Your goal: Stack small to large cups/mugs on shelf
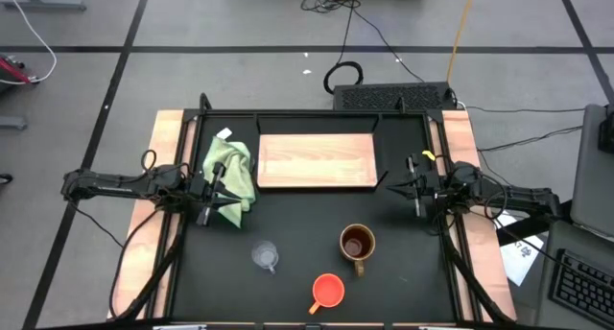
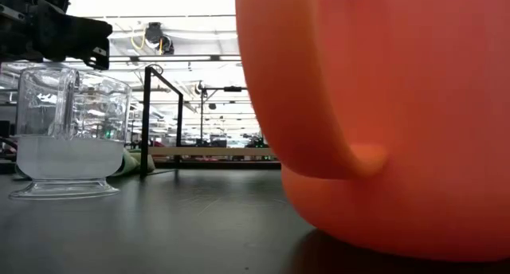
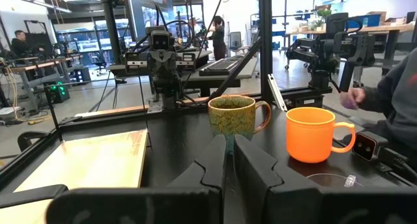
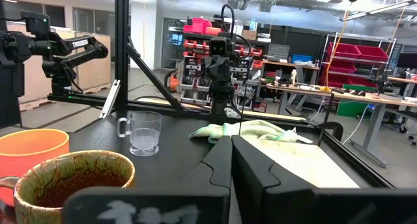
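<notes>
Brown mug (image 1: 356,242), orange cup (image 1: 328,291), clear cup (image 1: 266,255) unstacked.

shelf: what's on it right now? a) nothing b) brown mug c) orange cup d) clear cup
a: in the high view the shelf is bare, and the brown mug, orange cup and clear cup all stand on the black tabletop nearer the front.

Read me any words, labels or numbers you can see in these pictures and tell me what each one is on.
"TROSSEN": white letters on the dark spare arm in the room behind the table, right wrist view.
Paper sheet beside the table, high view: print too small to read.
Cups, board, cloth: no text visible.
</notes>
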`<state>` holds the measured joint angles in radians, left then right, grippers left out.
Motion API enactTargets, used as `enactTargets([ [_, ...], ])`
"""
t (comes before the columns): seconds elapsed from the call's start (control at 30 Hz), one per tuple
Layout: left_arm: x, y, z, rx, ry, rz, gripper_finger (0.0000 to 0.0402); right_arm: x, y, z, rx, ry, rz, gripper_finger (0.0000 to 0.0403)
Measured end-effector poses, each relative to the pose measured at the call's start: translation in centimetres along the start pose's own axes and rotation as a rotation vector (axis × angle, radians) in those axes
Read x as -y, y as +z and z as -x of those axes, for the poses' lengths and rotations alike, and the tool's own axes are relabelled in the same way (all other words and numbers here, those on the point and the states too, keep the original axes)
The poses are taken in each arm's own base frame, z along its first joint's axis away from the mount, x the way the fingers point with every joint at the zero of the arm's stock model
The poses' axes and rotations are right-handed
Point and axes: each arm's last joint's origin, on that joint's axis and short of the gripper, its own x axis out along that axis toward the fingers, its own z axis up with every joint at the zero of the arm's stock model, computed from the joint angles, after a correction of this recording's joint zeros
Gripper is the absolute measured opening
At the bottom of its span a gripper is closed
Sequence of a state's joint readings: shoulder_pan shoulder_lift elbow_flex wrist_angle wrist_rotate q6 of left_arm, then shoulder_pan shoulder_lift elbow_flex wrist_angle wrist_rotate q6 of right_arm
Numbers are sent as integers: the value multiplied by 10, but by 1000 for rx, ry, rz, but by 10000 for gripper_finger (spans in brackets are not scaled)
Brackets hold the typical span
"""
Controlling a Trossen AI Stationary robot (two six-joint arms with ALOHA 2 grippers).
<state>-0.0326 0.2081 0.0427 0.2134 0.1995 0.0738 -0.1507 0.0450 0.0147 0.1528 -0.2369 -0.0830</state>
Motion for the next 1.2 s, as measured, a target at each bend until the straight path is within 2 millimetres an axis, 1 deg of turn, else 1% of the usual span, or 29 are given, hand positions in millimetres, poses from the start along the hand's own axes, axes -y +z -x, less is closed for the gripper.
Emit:
enactTargets([
  [1.0, 0, 0, 0, 1, 0, 1, 33, 0, 0, 0, 0, 0, 0, 0],
  [1.13, 0, 1, 0, 8, 2, 48, 33, 0, 0, 0, 0, 0, 0, 0],
  [1.2, -1, 3, 0, 32, 13, 104, 33, 0, 0, 0, 2, 0, 0, 0],
])
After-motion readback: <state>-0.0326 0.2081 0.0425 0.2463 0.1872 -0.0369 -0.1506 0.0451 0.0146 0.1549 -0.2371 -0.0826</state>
